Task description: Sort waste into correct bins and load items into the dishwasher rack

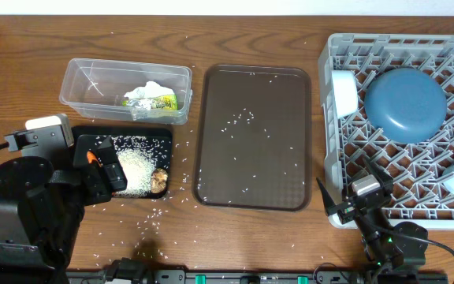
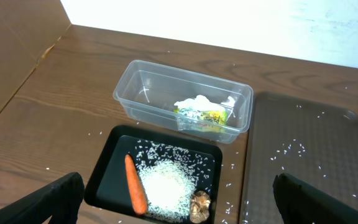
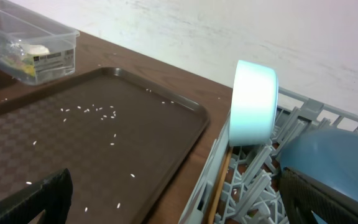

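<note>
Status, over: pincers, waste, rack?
Left pincer and right pincer open, empty. Tissue and wrapper in clear tub; carrot, lump, rice pile in black tub. Plate and bowl in rack. Rice grains scattered on brown tray and table.

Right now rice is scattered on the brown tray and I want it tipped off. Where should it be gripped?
Probably the raised rim of the tray on its near short edge, coming down from above to straddle the lip. It lies flat, so only that lip gives purchase, and the long right edge sits close beside the rack.
</note>
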`<state>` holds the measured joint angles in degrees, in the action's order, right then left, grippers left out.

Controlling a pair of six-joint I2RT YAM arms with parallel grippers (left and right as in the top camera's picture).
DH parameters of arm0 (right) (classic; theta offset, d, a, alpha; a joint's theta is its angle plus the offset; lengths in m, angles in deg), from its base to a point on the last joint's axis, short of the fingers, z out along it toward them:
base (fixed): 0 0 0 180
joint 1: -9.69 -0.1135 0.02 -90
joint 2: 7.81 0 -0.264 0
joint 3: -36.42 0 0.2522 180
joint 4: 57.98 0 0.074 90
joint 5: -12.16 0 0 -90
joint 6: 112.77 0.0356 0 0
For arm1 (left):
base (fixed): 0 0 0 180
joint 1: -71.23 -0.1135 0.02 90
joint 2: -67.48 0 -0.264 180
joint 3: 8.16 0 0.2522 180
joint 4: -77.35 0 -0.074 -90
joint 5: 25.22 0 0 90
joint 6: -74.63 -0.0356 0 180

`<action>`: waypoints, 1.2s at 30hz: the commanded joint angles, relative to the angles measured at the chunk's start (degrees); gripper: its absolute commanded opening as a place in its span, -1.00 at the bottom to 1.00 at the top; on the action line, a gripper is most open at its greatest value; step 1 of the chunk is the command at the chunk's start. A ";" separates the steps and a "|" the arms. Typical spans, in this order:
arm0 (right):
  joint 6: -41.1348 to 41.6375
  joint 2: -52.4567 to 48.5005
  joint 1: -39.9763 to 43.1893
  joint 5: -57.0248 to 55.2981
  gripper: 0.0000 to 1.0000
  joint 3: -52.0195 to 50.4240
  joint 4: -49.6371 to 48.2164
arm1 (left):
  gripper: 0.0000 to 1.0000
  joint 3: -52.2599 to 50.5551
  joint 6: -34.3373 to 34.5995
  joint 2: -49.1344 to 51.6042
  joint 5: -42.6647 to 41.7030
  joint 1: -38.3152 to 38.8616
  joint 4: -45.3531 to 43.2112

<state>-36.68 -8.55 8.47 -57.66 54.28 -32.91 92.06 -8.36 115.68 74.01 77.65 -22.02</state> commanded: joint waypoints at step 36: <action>0.13 0.44 -0.48 0.68 0.99 -0.44 -0.13 | 0.96 -72.15 -2.45 -47.93 -8.68 -2.86 -54.64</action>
<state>-36.70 -8.50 8.47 -57.13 54.13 -32.93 22.38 -10.72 68.54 65.99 75.07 -74.89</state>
